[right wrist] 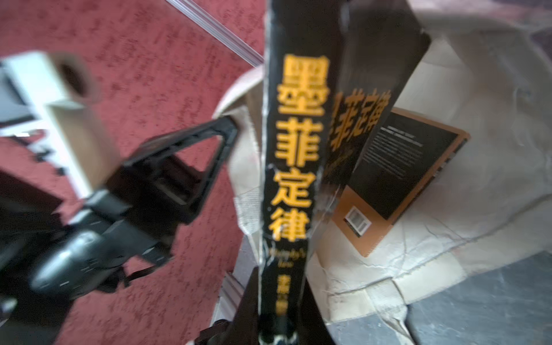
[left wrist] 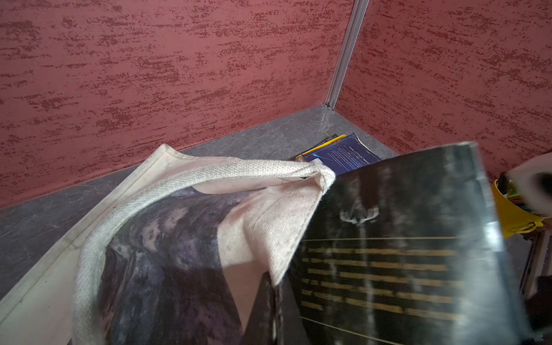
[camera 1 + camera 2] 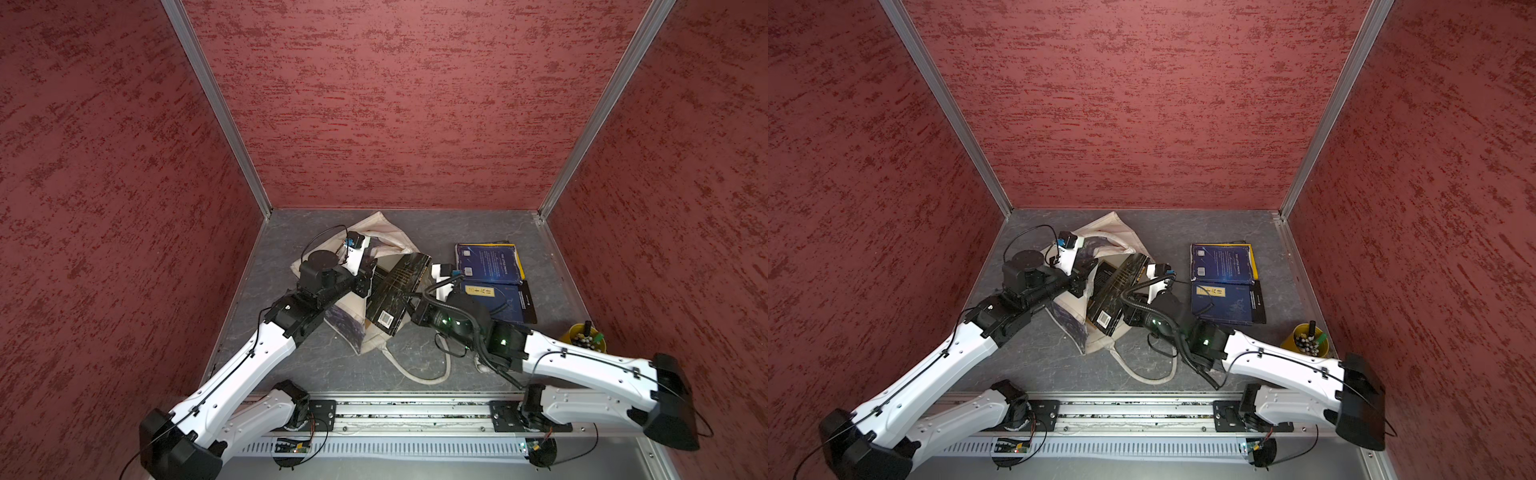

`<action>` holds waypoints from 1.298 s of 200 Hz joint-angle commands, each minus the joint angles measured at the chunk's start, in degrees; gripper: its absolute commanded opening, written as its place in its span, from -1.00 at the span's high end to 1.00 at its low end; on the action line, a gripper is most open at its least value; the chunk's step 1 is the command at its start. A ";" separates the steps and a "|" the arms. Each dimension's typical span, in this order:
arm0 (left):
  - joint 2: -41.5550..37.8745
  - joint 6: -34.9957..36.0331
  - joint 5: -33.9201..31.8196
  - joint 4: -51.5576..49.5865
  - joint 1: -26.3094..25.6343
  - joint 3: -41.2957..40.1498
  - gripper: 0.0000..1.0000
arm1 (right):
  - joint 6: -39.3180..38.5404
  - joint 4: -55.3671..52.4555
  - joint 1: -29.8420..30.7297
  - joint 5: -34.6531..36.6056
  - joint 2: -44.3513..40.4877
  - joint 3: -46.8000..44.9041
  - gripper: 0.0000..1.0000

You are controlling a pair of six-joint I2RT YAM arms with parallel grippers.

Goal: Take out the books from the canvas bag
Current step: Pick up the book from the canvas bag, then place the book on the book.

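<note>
The right fingers (image 1: 249,307) pinch the black book (image 3: 397,293) at the lower end of its orange-lettered spine, one finger on each cover. The book's long axis therefore runs straight away from them, out over the mouth of the canvas bag (image 3: 386,232). In both top views the book hangs tilted, barcode side up, with its far end over the bag's fabric. The left fingers (image 1: 227,131) are pressed together on the bag's rim and hold the upper layer raised just beside the book; the exact pinch point is hidden. Inside the opening a brown-and-black book (image 1: 397,179) lies flat on the bag's lower layer. Two dark blue books (image 3: 490,266) lie out on the table (image 3: 340,374) on the right arm's side, the farther one on top of a yellow book (image 3: 519,266). The coming move looks like a pull back along the spine's line toward the right arm, then a swing across to that pile. The right arm is the nearer one and has the grip. The front cover flares loose and could catch the rim on the way out
</note>
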 commanded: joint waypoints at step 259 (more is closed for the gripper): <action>0.10 1.73 0.25 1.15 0.55 1.62 1.00 | 13.90 10.36 -17.24 32.05 -19.98 -28.98 1.00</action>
